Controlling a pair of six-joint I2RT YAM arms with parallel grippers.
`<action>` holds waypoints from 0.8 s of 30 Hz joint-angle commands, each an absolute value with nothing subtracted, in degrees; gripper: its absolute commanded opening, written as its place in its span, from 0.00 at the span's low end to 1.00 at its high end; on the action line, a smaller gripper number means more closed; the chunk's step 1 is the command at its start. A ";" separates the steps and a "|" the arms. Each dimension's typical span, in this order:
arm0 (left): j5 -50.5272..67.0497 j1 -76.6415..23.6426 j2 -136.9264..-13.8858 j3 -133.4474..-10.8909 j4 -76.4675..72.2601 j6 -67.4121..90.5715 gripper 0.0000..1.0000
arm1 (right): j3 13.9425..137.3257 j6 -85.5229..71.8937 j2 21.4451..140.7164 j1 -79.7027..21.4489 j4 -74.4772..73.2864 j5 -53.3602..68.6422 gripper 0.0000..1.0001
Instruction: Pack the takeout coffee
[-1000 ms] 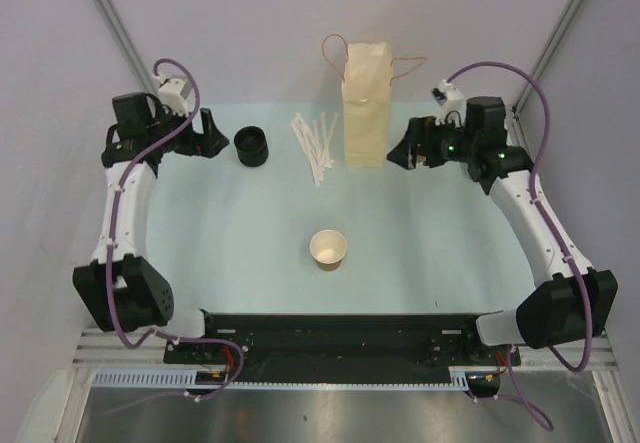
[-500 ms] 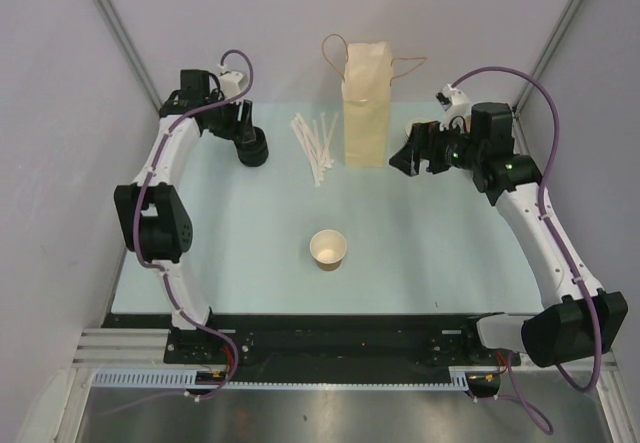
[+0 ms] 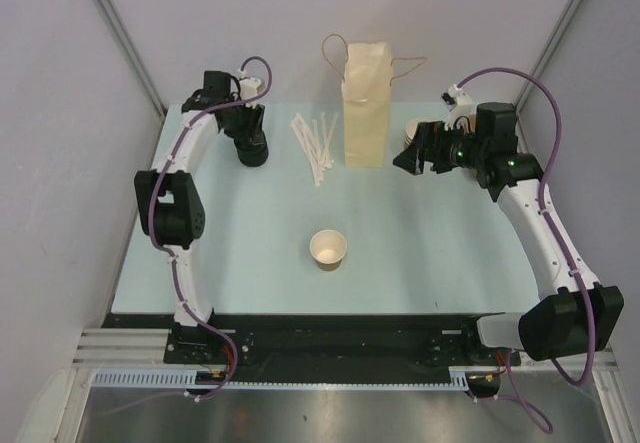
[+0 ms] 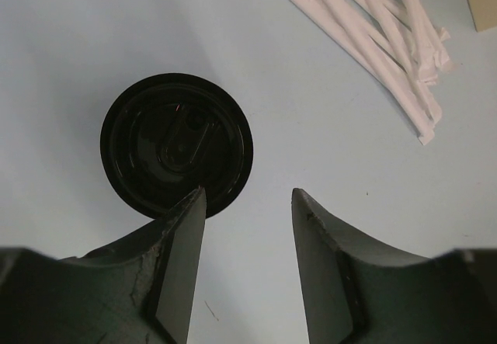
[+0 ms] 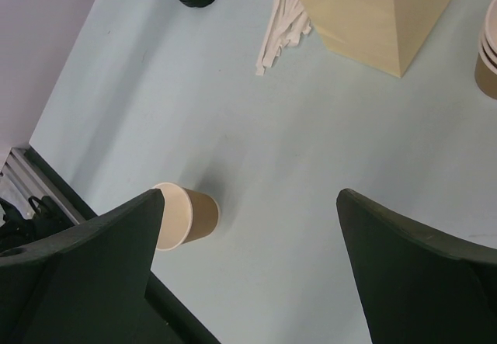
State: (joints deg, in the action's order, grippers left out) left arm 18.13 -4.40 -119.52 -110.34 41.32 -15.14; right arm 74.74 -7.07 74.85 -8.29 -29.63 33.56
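No cup with a lid on it shows in any view. A lone open tan paper cup (image 3: 328, 248) stands mid-table and also shows in the right wrist view (image 5: 190, 216). A stack of black lids (image 3: 251, 150) sits at the back left. My left gripper (image 3: 250, 131) hovers over it, open and empty. In the left wrist view the lid stack (image 4: 176, 144) lies up and left of the gripper (image 4: 248, 195), under the left finger's tip. My right gripper (image 3: 405, 156) is open and empty beside the paper bag (image 3: 365, 108), high above the table (image 5: 250, 196).
Wrapped white straws (image 3: 315, 145) lie between the lids and the bag, and show in the left wrist view (image 4: 373, 41). Stacked lidless tan cups (image 3: 410, 131) stand right of the bag, behind my right gripper, at the right wrist view's edge (image 5: 488, 49).
My left arm has swung in from the far left edge and now hangs over the black lids. My right gripper shifted slightly right, uncovering the stacked cups.
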 commanded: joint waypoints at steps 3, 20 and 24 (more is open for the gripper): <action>16.87 -5.01 -122.86 -115.66 41.83 -16.17 0.53 | 74.27 -6.95 74.97 -8.70 -28.12 35.59 1.00; 17.31 -5.45 -127.00 -119.09 42.36 -15.73 0.48 | 74.00 -6.50 76.46 -8.79 -28.04 37.09 1.00; 17.23 -5.36 -127.70 -119.00 42.54 -15.82 0.45 | 74.00 -6.42 76.46 -8.79 -27.95 37.35 1.00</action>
State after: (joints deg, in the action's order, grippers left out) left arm 16.71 -5.06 -126.67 -116.71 42.70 -15.11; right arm 73.91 -6.87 76.40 -8.51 -29.65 36.10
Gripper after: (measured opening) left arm 0.467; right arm 0.994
